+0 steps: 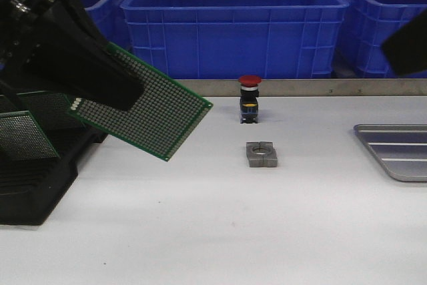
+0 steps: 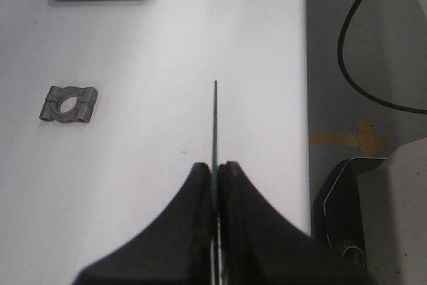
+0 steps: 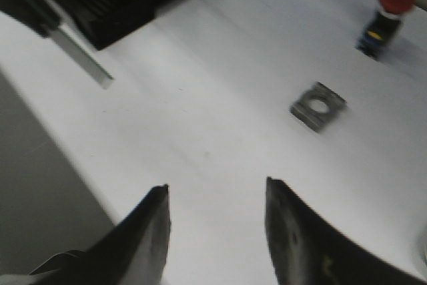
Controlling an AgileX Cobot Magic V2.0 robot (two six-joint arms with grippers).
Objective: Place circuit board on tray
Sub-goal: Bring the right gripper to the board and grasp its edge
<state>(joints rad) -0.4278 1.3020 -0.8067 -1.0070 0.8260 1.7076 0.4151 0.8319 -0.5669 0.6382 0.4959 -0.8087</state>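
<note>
The left gripper (image 2: 215, 178) is pinching a green perforated circuit board (image 1: 150, 101) between its two black fingers, which are pressing flat against both faces of the board. In the left wrist view the board (image 2: 214, 131) is showing only as a thin green edge running out from between the fingers. From the front it is hanging tilted in the air above the white table (image 1: 220, 225), its free corner pointing down and toward the middle of the table, clear of the surface.

Below the left arm a black slotted plastic rack (image 1: 33, 178) is sitting at the left side of the table, with another green perforated board (image 1: 25, 135) standing in it.

The flat silver-grey metal tray (image 1: 397, 151) with ridged lines is lying at the right edge of the table, well apart from the held board.

Between them a small grey metal clamp block (image 1: 261, 153) with a round hole is lying flat, and behind it a red-capped push button (image 1: 249, 98) is standing upright. Big blue plastic bins (image 1: 233, 25) are lining the far side.

The right gripper (image 3: 217, 231) is hovering over the table with its fingers spread wide, holding nothing.
</note>
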